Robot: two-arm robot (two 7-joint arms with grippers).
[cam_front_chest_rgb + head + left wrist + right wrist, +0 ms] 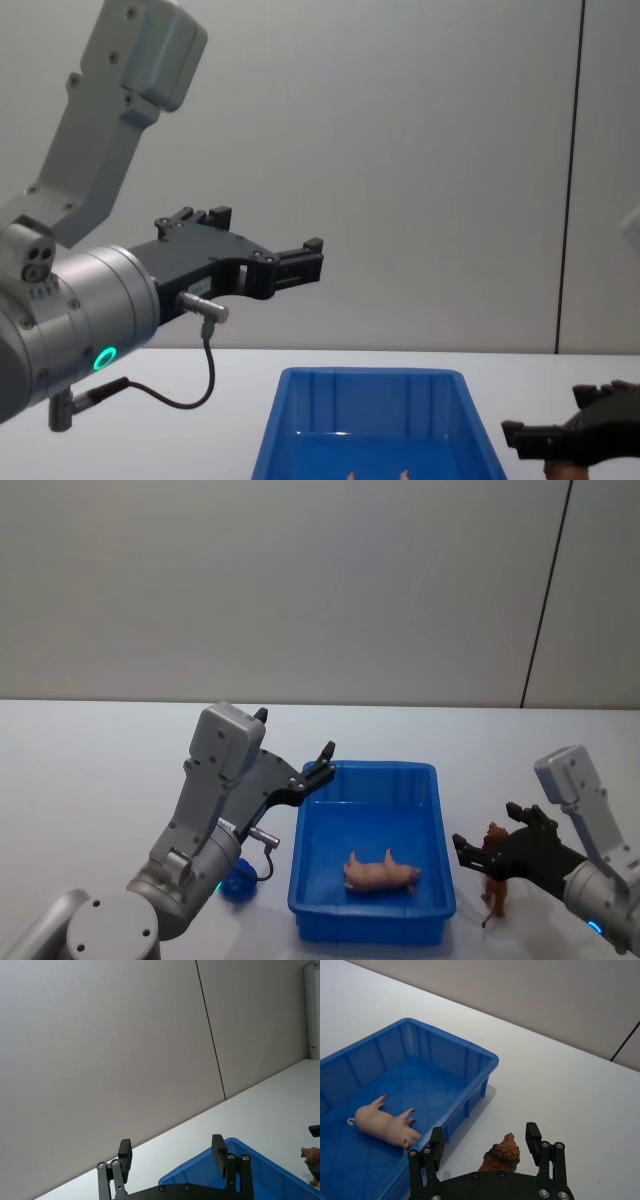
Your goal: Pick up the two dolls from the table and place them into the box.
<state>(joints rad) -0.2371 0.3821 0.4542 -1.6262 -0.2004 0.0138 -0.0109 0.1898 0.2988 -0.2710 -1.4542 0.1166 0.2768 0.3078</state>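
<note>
Left arm (196, 832) half hides a blue object (236, 885), perhaps a toy.

The right gripper, jaws apart, faces the box (270, 1172) and brown doll (312, 1156).

Site is looking like a robotics lab or test cell. Plain white table (80, 780) is stretching wide from left to right. Bare grey panelled wall (300, 580) is running along its far edge, with one dark vertical seam (546, 600) splitting the panels at far right. Even, flat lighting is falling throughout.
</note>
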